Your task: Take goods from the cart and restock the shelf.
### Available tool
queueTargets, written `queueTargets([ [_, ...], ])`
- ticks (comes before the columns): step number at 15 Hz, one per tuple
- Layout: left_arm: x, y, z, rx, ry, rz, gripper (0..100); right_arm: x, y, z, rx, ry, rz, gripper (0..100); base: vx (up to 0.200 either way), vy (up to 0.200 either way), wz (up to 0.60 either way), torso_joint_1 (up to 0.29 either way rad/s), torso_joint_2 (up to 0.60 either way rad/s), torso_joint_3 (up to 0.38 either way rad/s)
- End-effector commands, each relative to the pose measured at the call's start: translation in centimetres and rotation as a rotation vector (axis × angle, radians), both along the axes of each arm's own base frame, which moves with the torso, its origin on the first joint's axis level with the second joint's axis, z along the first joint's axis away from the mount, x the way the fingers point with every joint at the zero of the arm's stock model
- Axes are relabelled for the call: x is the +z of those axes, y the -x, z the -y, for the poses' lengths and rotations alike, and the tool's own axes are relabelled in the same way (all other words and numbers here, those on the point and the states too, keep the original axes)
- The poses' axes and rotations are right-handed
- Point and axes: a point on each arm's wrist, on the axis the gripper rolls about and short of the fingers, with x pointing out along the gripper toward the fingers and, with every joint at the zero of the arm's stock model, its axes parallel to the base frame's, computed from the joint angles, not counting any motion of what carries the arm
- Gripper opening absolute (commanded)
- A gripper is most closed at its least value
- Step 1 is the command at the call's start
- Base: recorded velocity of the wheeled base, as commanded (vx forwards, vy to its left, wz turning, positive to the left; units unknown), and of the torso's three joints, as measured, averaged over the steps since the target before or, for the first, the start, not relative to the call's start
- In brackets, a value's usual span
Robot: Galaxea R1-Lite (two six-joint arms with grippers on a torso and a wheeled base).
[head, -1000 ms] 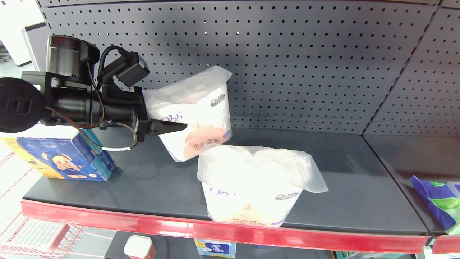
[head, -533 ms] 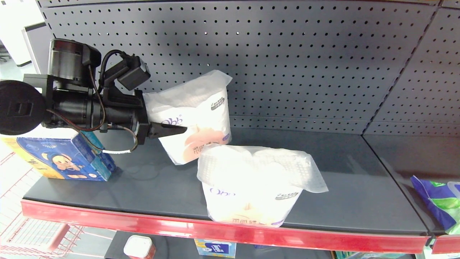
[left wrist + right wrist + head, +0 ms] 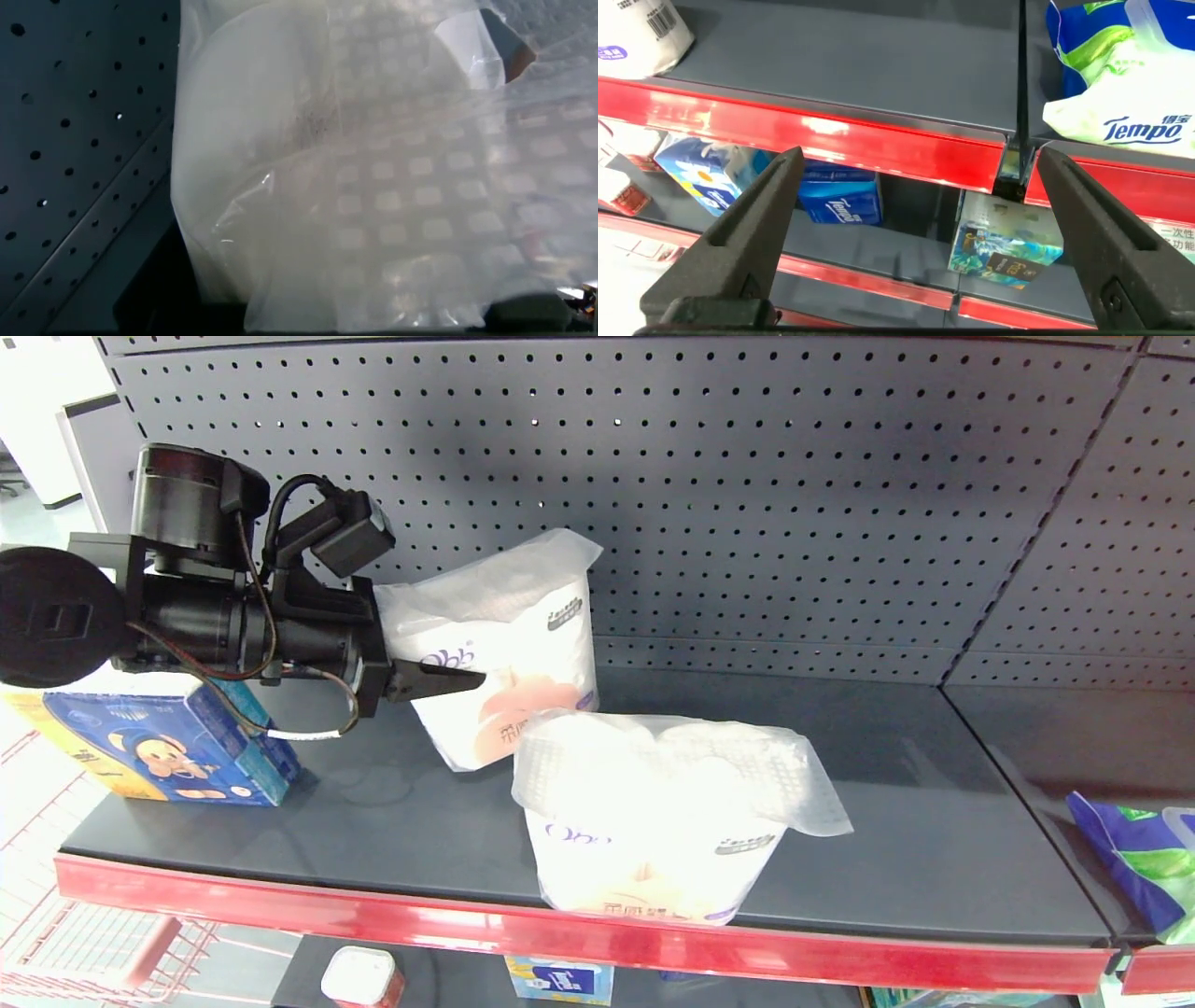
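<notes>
The left gripper [image 3: 456,665] is clamped on a white, film-wrapped pack of tissue rolls [image 3: 509,625], holding it tilted over the rear part of the dark grey shelf board [image 3: 887,821], close to the perforated back panel [image 3: 747,476]. Whether its lower corner touches the board cannot be told. The main risk is letting go while the pack leans. It would likely topple toward the shelf's front and strike the second, matching white pack [image 3: 653,812], which sits right at the red front lip [image 3: 373,915] and could be pushed off. The loose wrapper is another hazard, because a finger pulling away may snag the film and drag the pack sideways toward the blue printed carton [image 3: 159,747] at the shelf's left end. Setting the pack upright and flat first seems wise. The right gripper [image 3: 920,159] hangs with its jaws wide apart and empty, in front of the shelf.
</notes>
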Motion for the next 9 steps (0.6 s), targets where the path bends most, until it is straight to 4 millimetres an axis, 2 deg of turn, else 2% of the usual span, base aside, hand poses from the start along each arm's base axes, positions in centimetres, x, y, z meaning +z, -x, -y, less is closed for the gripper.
queueTargets([
  [1,-0.1,-0.1,0.1,-0.002,-0.001,0.000,0,0.0,0.0,0.0,0.001,0.000,0.000,100,0.000,0.000,0.00,0.000,0.00,0.000],
  [6,1.1,0.2,0.0,0.016,-0.004,0.042,0,0.0,0.0,0.0,0.001,0.000,-0.002,100,0.000,0.000,0.00,0.000,0.00,0.000],
  [9,0.7,0.2,-0.2,0.018,-0.009,0.035,0,0.0,0.0,0.0,0.001,0.000,-0.002,100,0.000,0.000,0.00,0.000,0.00,0.000],
])
